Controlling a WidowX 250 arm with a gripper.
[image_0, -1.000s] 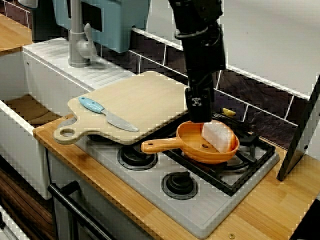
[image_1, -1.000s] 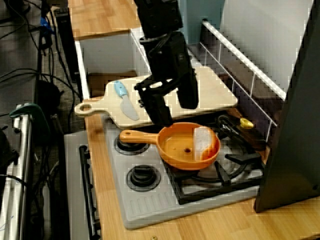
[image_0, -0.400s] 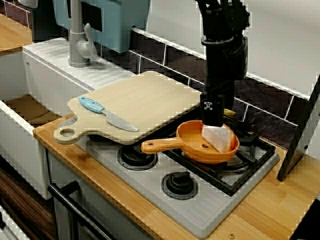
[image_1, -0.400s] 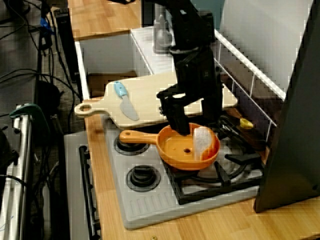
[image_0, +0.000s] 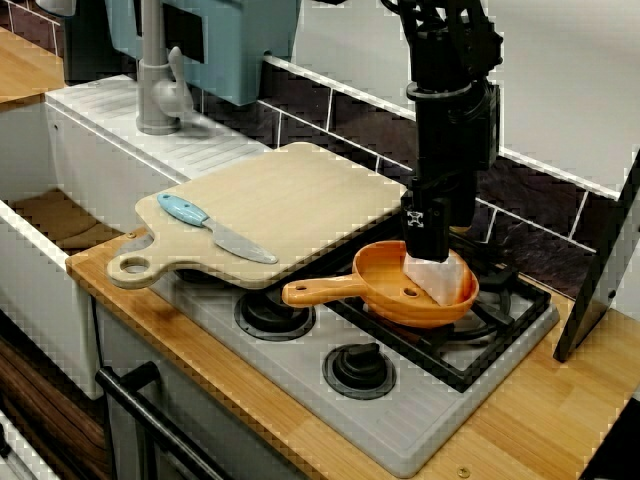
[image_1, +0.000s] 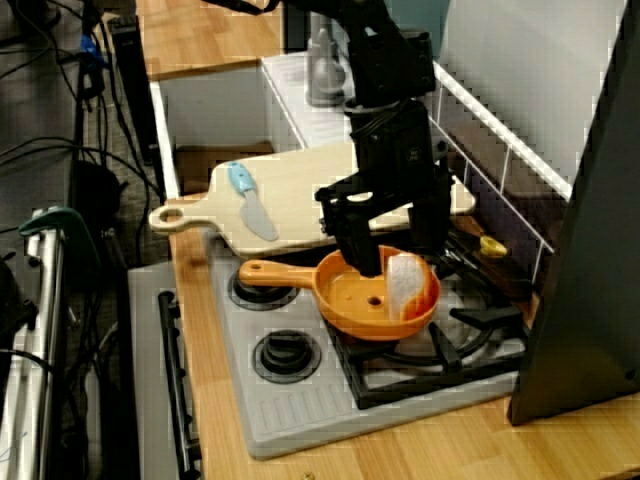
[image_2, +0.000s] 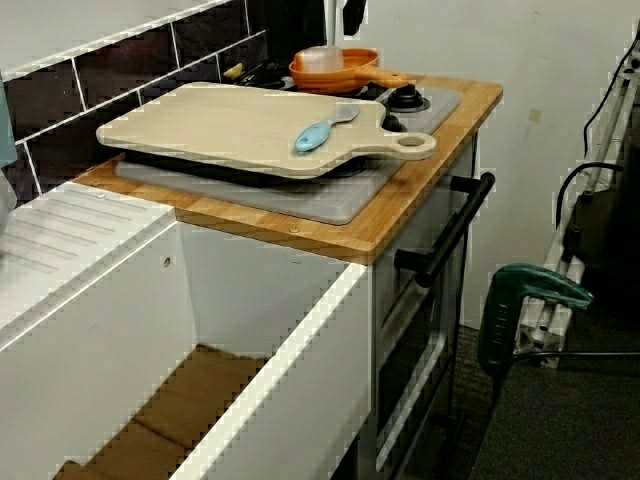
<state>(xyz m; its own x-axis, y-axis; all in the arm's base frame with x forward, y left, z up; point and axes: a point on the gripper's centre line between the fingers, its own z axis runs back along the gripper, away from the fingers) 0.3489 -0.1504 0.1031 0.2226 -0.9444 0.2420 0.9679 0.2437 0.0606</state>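
Observation:
An orange pan (image_0: 385, 288) sits on the stove's back burner, its handle pointing toward the cutting board. A white, cloth-like piece (image_0: 442, 281) leans against the pan's far inner wall. My black gripper (image_0: 427, 248) hangs straight down over that side of the pan. In the view along the counter my gripper (image_1: 394, 262) stands open, one finger (image_1: 362, 252) low inside the pan (image_1: 358, 302) and the other beyond the white piece (image_1: 405, 283). Whether a finger touches the piece I cannot tell. From the sink side the pan (image_2: 352, 72) shows with the white piece in it.
A wooden cutting board (image_0: 280, 205) with a blue-handled knife (image_0: 213, 227) lies over the stove's left burners. A small yellow object (image_0: 458, 223) lies by the tiled wall. A dark panel (image_0: 600, 270) leans at the right. The faucet (image_0: 155, 80) and sink (image_0: 55, 215) are to the left.
My gripper moved from the pan's near-left rim across to the wall side, over the white piece, then dropped a little lower. Pan, board and knife stayed put.

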